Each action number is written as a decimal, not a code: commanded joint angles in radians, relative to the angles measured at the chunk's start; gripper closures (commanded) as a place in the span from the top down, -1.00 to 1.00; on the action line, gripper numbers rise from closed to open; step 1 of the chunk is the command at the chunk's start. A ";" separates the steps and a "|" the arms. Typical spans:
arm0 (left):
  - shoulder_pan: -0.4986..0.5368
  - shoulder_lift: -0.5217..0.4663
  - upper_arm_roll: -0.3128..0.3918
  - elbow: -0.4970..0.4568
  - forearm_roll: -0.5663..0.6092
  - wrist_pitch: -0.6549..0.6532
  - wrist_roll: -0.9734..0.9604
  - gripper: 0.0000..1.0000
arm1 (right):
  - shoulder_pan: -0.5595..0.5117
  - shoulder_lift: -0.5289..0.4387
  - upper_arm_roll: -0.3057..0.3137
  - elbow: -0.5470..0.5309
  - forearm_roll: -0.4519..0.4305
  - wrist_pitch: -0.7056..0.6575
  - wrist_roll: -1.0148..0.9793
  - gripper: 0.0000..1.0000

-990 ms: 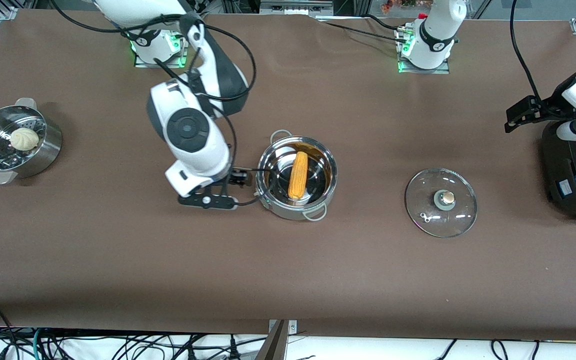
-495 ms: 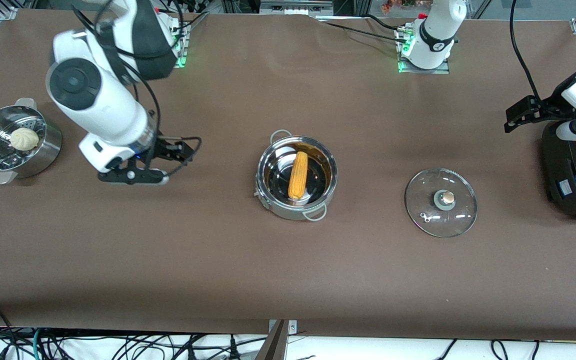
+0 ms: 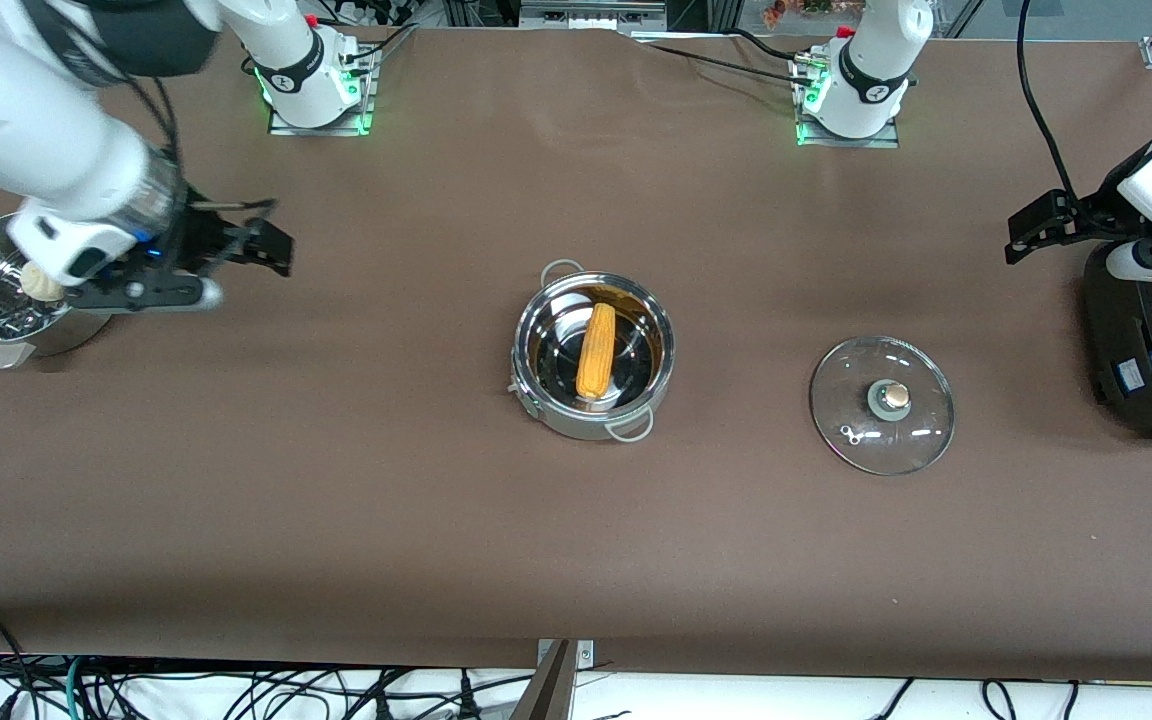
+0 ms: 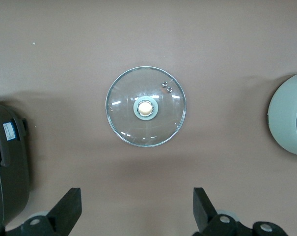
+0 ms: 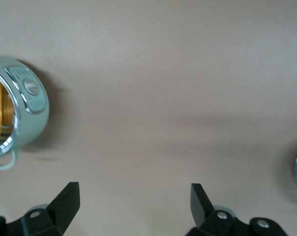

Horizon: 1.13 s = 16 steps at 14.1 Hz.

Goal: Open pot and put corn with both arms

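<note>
A: Over the table beside the steamer pan [image 3: 31,290], at the right arm's end: right gripper [image 3: 254,243], fingers spread wide, holding nothing. Pot [image 3: 593,353] sits well apart from it, toward mid-table.

B: Left gripper [image 3: 1034,227]?

A: Up over the black cooker [image 3: 1151,340] at the left arm's end, fingers spread, nothing held. That arm waits. Its wrist view looks down on the glass lid [image 4: 146,106] lying flat on the table, well apart from its fingers.

B: Task status?

A: Judging by the layout, only the corn part is done. Lid is off and rests between the pot and the cooker; corn [image 3: 596,351] lies inside the pot. The bun is still in the steamer pan, and the right arm is moving toward it.

B: Corn orientation?

A: Lying flat on the pot floor, long axis running from the robots' bases toward the front camera, tilted slightly; one end near the farther rim, the other near the nearer rim. Right wrist view catches a yellow sliver of it within the pot wall [image 5: 25,105].
</note>
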<state>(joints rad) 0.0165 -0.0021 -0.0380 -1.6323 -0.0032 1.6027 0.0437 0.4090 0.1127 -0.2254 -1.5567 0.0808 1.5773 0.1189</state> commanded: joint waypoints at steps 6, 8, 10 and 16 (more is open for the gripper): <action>-0.001 0.011 0.000 0.028 -0.009 -0.024 -0.008 1.00 | -0.368 -0.061 0.215 -0.036 -0.065 -0.033 -0.200 0.99; -0.003 0.011 0.000 0.029 -0.009 -0.024 -0.008 1.00 | -0.368 -0.064 0.216 -0.025 -0.084 -0.033 -0.199 0.99; -0.003 0.011 0.000 0.029 -0.009 -0.024 -0.008 1.00 | -0.368 -0.064 0.218 -0.019 -0.085 -0.030 -0.208 0.99; -0.003 0.013 0.001 0.043 -0.015 -0.053 -0.010 1.00 | -0.374 -0.053 0.216 -0.017 -0.098 -0.033 -0.203 0.99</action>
<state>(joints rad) 0.0174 -0.0020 -0.0381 -1.6308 -0.0032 1.5739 0.0437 0.0528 0.0694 -0.0221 -1.5698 -0.0018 1.5497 -0.0801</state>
